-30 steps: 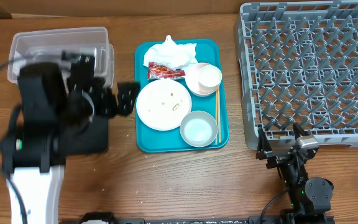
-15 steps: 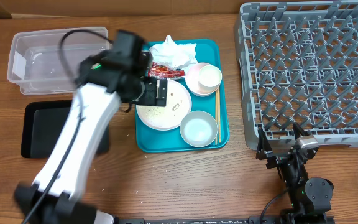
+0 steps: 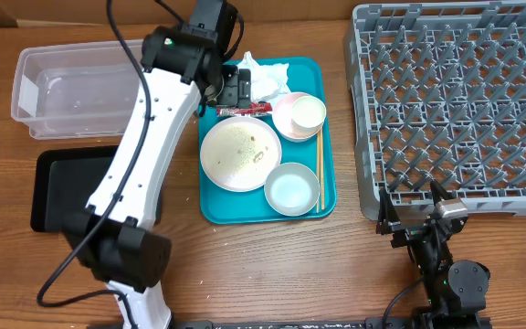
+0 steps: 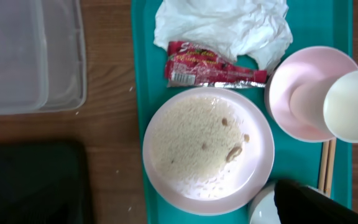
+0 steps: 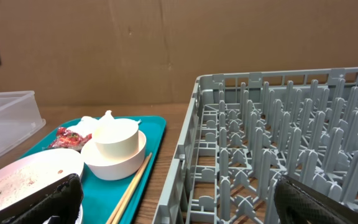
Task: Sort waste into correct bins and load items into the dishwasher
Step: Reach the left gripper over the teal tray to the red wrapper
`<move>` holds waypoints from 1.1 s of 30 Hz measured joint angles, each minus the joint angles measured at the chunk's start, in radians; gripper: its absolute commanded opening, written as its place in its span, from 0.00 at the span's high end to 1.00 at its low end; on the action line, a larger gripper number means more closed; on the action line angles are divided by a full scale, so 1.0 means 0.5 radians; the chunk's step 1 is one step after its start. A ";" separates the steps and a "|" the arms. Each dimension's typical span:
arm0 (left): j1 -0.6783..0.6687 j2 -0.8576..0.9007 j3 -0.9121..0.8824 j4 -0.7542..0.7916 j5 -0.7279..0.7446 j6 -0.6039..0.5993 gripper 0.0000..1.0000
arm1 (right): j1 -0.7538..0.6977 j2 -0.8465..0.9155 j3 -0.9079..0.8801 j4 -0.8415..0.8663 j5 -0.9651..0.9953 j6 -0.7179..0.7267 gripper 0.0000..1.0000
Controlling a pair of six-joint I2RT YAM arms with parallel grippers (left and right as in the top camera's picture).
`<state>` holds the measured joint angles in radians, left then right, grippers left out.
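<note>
On the teal tray (image 3: 213, 206), a crumpled white napkin (image 3: 265, 77) lies at the far end and a red wrapper (image 3: 245, 110) lies just in front of it. A plate (image 3: 240, 153) carries rice scraps (image 4: 197, 140). A white cup (image 3: 308, 112) stands in the pink bowl (image 3: 281, 123), and a whitish-blue bowl (image 3: 291, 189) is at the front. My left gripper (image 3: 236, 89) hovers open and empty over the tray's far left, beside the napkin. One of its fingers (image 4: 312, 204) shows in the left wrist view. My right gripper (image 5: 179, 202) is open and empty, low at the dish rack's (image 3: 455, 110) front edge.
A clear tub (image 3: 80, 87) stands at the back left and a black tray (image 3: 62, 187) lies in front of it. Chopsticks (image 3: 318, 169) lie along the teal tray's right side. The left arm stretches from the table's front over the black tray.
My left arm has swung from above the clear tub and black tray to the right and farther back. Its gripper now hangs over the teal tray's far left end. The right arm has not moved.
</note>
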<state>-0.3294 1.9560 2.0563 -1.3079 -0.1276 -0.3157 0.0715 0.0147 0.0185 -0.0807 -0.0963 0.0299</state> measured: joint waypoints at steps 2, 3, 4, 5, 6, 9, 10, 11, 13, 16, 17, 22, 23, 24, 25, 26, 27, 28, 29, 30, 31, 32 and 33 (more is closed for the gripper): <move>0.000 0.058 0.000 0.069 0.042 0.000 0.00 | 0.000 0.000 0.000 -0.001 -0.002 0.000 0.00; 0.000 0.092 0.000 0.111 0.063 0.000 0.00 | 0.000 0.000 0.000 0.002 -0.001 -0.001 0.00; 0.000 0.124 0.000 0.154 0.079 0.000 0.00 | 0.000 0.000 0.000 0.001 0.000 -0.001 0.00; 0.000 0.163 0.000 0.198 0.090 0.000 0.00 | 0.000 0.000 0.000 0.002 -0.001 0.000 0.00; 0.000 0.192 0.000 0.231 0.092 0.000 0.00 | 0.000 0.000 0.000 0.002 -0.001 0.001 0.00; 0.010 0.311 0.000 0.327 0.100 -0.001 0.00 | 0.000 0.000 0.000 0.002 -0.001 0.000 0.00; 0.019 0.352 0.000 0.347 0.103 -0.006 0.00 | 0.000 0.000 0.000 0.002 -0.001 0.001 0.00; 0.029 0.394 0.000 0.360 0.107 -0.028 0.00 | 0.000 0.000 0.000 0.002 -0.001 -0.001 0.00; 0.063 0.485 0.000 0.366 0.120 -0.108 0.00 | 0.000 0.000 0.000 0.002 0.000 0.000 0.00; 0.137 0.610 0.000 0.393 0.169 -0.246 0.00 | 0.000 0.000 0.000 0.001 0.000 0.000 0.00; 0.166 0.647 0.000 0.414 0.196 -0.276 0.01 | 0.000 0.000 0.000 0.001 -0.001 -0.001 0.00; 0.296 0.768 -0.001 0.555 0.380 -0.352 0.07 | 0.000 0.000 0.000 0.002 -0.001 0.000 0.00; 0.316 0.780 -0.001 0.586 0.423 -0.352 0.07 | 0.000 0.000 0.000 0.001 -0.001 0.000 0.00; 0.330 0.790 -0.001 0.623 0.461 -0.351 0.07 | 0.000 0.000 0.000 0.002 -0.001 0.000 0.00; 0.337 0.798 0.000 0.661 0.499 -0.346 0.07 | 0.000 0.000 0.000 0.002 0.000 0.001 0.00; 0.337 0.801 -0.001 0.681 0.521 -0.343 0.08 | 0.000 0.000 0.000 0.002 -0.001 0.000 0.00; 0.333 0.802 0.000 0.697 0.546 -0.330 0.09 | 0.000 0.000 0.000 0.001 -0.001 0.000 0.00; 0.326 0.802 0.000 0.711 0.563 -0.313 0.09 | 0.000 0.000 0.000 0.001 -0.001 -0.001 0.00; 0.315 0.802 0.000 0.725 0.575 -0.282 0.09 | 0.000 0.000 0.000 0.002 -0.001 -0.001 0.00; 0.304 0.802 0.000 0.735 0.582 -0.246 0.09 | 0.000 0.000 0.000 0.001 -0.001 0.000 0.00; 0.291 0.802 0.000 0.742 0.584 -0.204 0.09 | 0.000 0.000 0.000 0.000 -0.001 0.000 0.00; 0.285 0.803 0.000 0.747 0.584 -0.176 0.09 | 0.000 0.000 0.000 0.002 -0.001 0.000 0.00; 0.278 0.805 0.000 0.751 0.577 -0.140 0.10 | 0.000 0.000 0.000 0.001 -0.001 0.000 0.00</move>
<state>-0.1902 2.3585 2.0563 -0.9325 0.1608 -0.3855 0.0715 0.0147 0.0185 -0.0803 -0.0967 0.0299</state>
